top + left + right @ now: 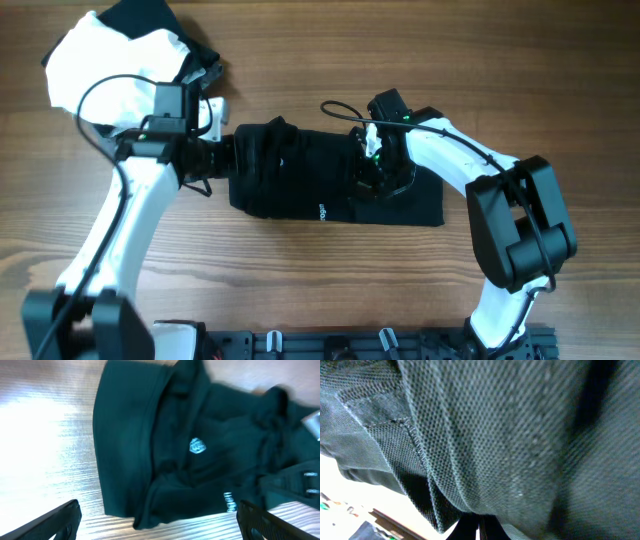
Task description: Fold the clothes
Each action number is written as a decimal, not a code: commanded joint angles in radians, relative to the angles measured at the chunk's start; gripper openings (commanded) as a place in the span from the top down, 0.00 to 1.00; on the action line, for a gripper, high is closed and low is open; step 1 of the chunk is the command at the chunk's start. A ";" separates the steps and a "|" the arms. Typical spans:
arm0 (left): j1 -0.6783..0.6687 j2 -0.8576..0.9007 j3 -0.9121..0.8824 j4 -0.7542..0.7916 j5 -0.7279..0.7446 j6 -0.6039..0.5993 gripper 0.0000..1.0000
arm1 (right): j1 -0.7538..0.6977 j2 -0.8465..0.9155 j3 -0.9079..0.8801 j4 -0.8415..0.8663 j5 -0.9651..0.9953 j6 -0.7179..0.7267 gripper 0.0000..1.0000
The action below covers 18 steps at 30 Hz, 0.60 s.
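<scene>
A black garment lies partly folded across the middle of the table; in the left wrist view it shows a small light logo. My left gripper is at its left end, open and empty, its fingers wide apart just off the cloth's edge. My right gripper is over the garment's right half, shut on a fold of the black fabric, which fills the right wrist view; the fingertips are pinched together under the cloth.
A pile of white and black clothes lies at the far left corner. The bare wooden table extends in front of the garment. A rail runs along the front edge.
</scene>
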 commanded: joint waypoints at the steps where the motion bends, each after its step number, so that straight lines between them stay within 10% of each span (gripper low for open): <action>1: -0.004 0.135 -0.026 0.019 0.063 0.164 0.00 | -0.004 0.005 -0.007 0.005 -0.033 0.083 0.95; 18: -0.016 0.444 -0.026 0.229 0.357 0.344 0.00 | -0.004 0.005 -0.007 0.009 -0.033 0.074 0.96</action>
